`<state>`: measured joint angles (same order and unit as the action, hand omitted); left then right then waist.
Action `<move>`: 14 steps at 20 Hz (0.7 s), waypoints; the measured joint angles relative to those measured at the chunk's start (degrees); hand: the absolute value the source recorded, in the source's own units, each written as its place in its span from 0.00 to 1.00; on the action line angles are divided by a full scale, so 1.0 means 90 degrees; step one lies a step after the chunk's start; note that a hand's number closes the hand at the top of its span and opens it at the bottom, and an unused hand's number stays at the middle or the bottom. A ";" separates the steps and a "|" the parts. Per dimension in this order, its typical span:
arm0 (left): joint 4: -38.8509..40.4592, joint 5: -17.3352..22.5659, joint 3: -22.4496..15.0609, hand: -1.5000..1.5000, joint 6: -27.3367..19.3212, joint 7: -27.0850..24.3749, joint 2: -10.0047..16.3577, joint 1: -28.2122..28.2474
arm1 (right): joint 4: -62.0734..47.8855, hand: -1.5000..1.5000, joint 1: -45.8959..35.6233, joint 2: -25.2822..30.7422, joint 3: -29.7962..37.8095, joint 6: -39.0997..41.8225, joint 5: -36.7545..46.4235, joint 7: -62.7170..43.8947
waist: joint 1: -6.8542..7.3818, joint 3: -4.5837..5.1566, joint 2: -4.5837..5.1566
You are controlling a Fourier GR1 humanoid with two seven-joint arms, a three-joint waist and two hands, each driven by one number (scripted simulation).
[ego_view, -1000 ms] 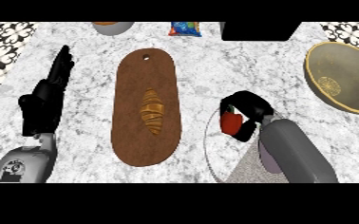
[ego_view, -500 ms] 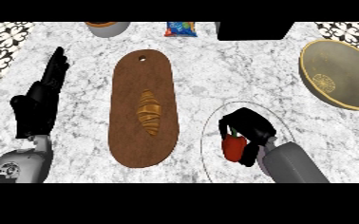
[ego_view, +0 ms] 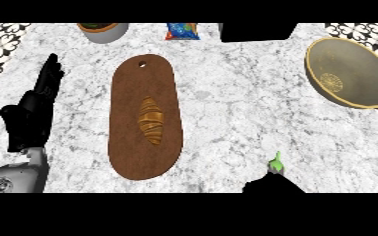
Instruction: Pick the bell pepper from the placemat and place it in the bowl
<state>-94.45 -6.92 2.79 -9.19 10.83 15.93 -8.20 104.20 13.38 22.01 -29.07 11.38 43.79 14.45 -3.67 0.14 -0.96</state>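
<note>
Held bell pepper (ego_view: 277,164): stem points away

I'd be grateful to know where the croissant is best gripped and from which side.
Grip the croissant across its thick middle, coming down from above, thumb and fingers on its long sides. It lies flat along the board and tapers to thin ends, so the middle probably gives the surest hold.
</note>
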 measured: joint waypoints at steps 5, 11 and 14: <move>-0.0057 0.0008 0.0011 0.50 0.0012 0.0103 -0.0004 -0.0097 | 0.1760 1.00 0.1248 0.0348 0.0834 -0.0233 -0.0936 0.0039 | 0.0019 -0.0007 0.0031; 0.0160 -0.0012 -0.0014 0.50 0.0088 -0.0146 -0.0053 -0.0163 | 0.2936 1.00 0.1939 0.0509 0.2414 -0.0319 -0.2026 -0.0363 | 0.0183 -0.0010 0.0079; 0.0215 -0.0048 -0.0035 0.50 0.0088 -0.0089 -0.0092 -0.0330 | 0.2947 1.00 0.1747 0.0588 0.3340 -0.0119 -0.2866 -0.0617 | 0.0270 -0.0012 0.0095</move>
<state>-92.52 -7.35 2.48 -8.40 10.03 15.10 -11.17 130.72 29.10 27.30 0.99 10.30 17.99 8.89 -1.24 0.04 -0.10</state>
